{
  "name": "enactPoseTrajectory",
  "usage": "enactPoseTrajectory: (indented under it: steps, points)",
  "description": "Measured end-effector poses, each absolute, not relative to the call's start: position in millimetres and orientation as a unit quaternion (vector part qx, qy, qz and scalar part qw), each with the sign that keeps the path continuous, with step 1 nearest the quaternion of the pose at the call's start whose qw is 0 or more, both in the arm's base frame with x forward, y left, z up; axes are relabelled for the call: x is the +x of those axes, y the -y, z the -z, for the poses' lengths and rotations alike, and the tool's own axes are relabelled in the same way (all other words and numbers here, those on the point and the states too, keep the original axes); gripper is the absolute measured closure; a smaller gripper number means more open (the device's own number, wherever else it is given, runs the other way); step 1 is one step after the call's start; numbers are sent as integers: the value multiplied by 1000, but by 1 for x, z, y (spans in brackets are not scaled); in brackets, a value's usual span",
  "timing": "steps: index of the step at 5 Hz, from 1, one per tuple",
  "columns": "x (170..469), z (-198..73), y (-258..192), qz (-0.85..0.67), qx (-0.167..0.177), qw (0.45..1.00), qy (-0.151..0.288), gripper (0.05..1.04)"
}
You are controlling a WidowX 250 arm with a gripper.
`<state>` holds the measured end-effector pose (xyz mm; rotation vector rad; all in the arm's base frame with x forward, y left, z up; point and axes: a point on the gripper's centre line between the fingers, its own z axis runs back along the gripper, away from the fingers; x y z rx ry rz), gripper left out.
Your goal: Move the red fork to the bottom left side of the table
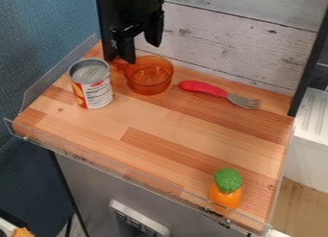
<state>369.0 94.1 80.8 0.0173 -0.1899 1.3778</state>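
The task looks to be at its opening step, getting to the red fork, which lies flat on the desk toward the back right, its handle end near the orange cup and its tines pointing right. The next move calls for the gripper to travel right, clear the cup's rim, and come down astride the handle; after that, the fork would have to be carried to the front left corner, in front of the can. The arm enters from the top edge, left of centre, and hangs down by the back wall, above and behind the cup and the can. Its fingers point downward and stand well spread, with nothing held between them. A low approach could knock the cup, I judge, so some height seems wise.
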Motion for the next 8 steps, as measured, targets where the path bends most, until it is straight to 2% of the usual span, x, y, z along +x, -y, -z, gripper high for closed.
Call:
enactPoseTrajectory:
  steps: [1,2,4,6,8]
  points:
    - [366,-65,-92,-641,17,764,65,83]
    - [365,-63,-67,-666,19,744,47,83]
    - [369,-52,-23,-663,18,748,35,83]
    - [386,-35,-2,-664,10,747,24,83]
    - [402,-22,11,-657,-5,752,47,83]
